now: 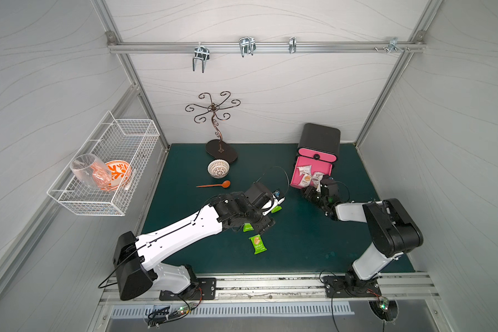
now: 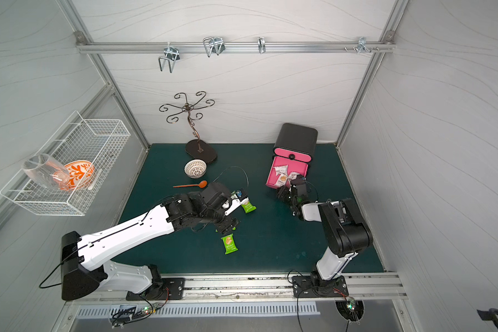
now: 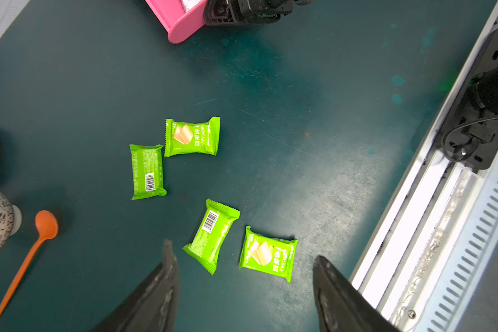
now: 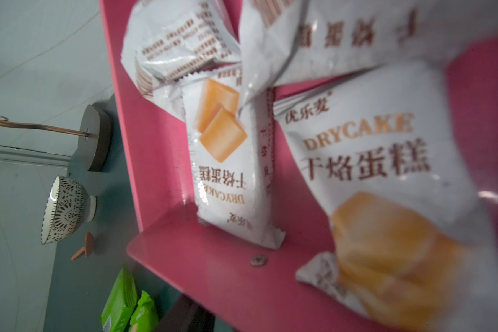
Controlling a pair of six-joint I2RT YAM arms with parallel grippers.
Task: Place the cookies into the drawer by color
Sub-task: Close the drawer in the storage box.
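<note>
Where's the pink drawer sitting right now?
In both top views the pink drawer sits pulled out from the black cabinet at the mat's far right. There are white packets inside and the right tool is at its near end.

top views: overhead, whole mat [image 1: 299,253] | left wrist: above mat, drawer [image 3: 179,26] | right wrist: close, seemingly into drawer

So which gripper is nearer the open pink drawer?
Right. The right gripper is at the front of the pink drawer; the left gripper hangs over the green cookie packets, apart from it.
</note>
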